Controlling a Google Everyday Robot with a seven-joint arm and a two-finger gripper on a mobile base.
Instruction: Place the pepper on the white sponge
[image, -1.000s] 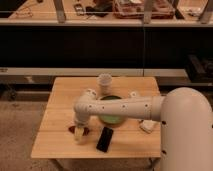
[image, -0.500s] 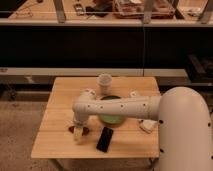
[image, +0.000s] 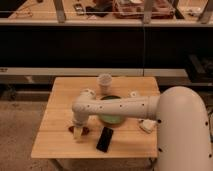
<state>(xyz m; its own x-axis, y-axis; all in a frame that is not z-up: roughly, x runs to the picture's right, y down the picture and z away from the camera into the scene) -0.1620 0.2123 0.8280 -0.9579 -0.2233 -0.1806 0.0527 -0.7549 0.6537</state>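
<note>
The pepper (image: 84, 130) is a small dark red shape on the wooden table (image: 55, 115), near the front left. My gripper (image: 78, 132) points down right at the pepper, and the pepper shows on both sides of it. The arm reaches in from the right, across the green bowl (image: 112, 118). The white sponge (image: 133, 94) is a small white block at the back right of the table, far from the gripper.
A white cup (image: 105, 82) stands behind the bowl. A flat black phone (image: 105, 139) lies in front of the bowl, just right of the gripper. A longer white object (image: 148, 125) lies at the right, by the arm's large white body (image: 182, 130).
</note>
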